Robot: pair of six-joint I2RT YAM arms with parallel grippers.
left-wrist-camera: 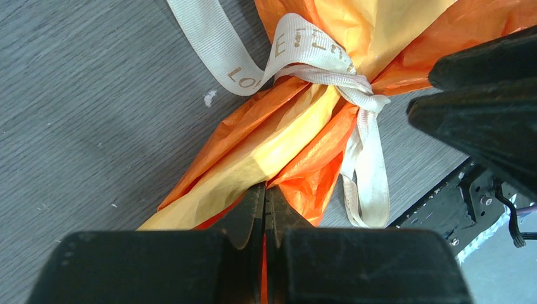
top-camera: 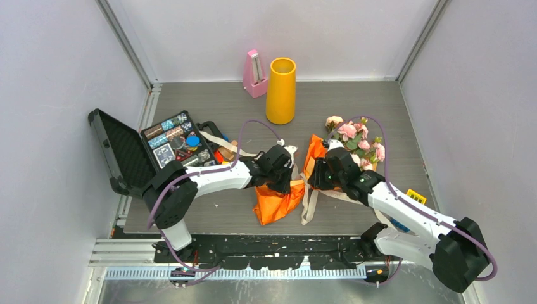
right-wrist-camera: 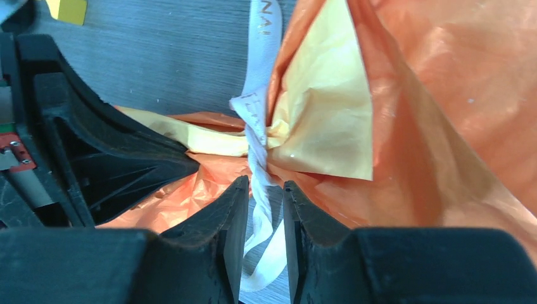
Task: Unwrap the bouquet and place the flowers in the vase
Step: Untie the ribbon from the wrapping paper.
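Bouquet pinned for the untying: my left gripper (left-wrist-camera: 265, 193) is clamped fully shut on the tail of the orange paper (left-wrist-camera: 253, 152). It holds the bouquet (top-camera: 313, 152) down on the table (top-camera: 380, 107), a little in from the middle of the near edge, so the wrap cannot slide while the knot is worked.

My right gripper (right-wrist-camera: 261, 187) sits just beside it at the waist of the bundle. Its jaws are parted a narrow way, with a tail of the beige ribbon (right-wrist-camera: 256, 126) running between them. The ribbon looks loose in the gap, so that gripper has hold of nothing. The knot is tied and cinches the paper.

The flowers (top-camera: 358, 139) fan out toward the right edge, beyond my right wrist. The vase (top-camera: 281, 90) stands upright near the middle of the far edge, well apart from the bouquet, with a pink metronome (top-camera: 254, 75) just beside it. An open case (top-camera: 171, 142) of small items takes up the left side.

By my judgement the unwrapping has barely begun. Bare table lies between the bouquet and the vase and out to the far right corner, so that is the room for lifting stems. Toward the near edge the paper tail ends close to the rim, and my two grippers crowd each other, so any pull on the ribbon has little slack there.
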